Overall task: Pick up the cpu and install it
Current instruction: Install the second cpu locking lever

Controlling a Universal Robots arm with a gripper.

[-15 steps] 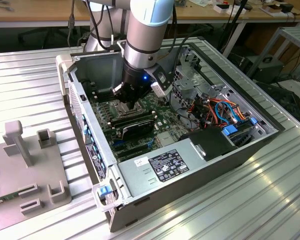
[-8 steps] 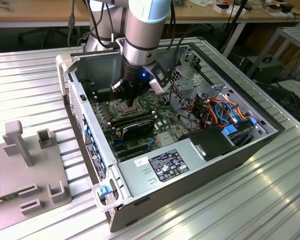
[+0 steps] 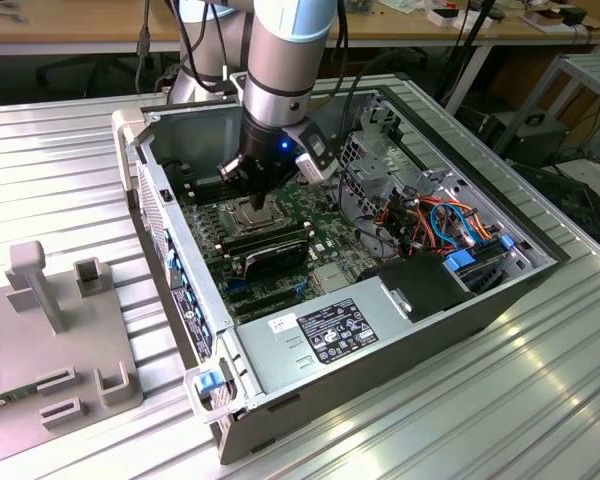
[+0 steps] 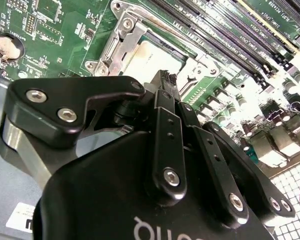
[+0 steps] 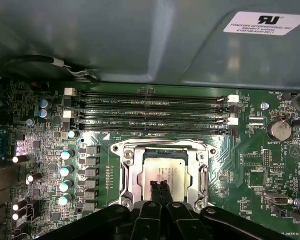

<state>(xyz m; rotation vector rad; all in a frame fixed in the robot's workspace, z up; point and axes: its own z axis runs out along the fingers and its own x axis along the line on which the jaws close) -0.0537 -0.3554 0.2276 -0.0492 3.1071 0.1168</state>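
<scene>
Black gripper (image 5: 160, 189) fingertips pressed together, poised above small grey metallic square cpu (image 5: 164, 171), already seated inside silver metal-framed socket (image 5: 131, 172) on green motherboard (image 5: 250, 165). Risk: skewed seating bending contacts if pressed down off-centre. Long black memory slots (image 5: 150, 112) close beside socket edge; grey case wall (image 5: 140, 40) beyond.

The arm (image 3: 285, 60) descends steeply from twelve o'clock in the exterior view, wrist near vertical; its tool (image 5: 159, 188) points straight down; both black fingers (image 4: 166, 85) pressed together, tips touching.
</scene>
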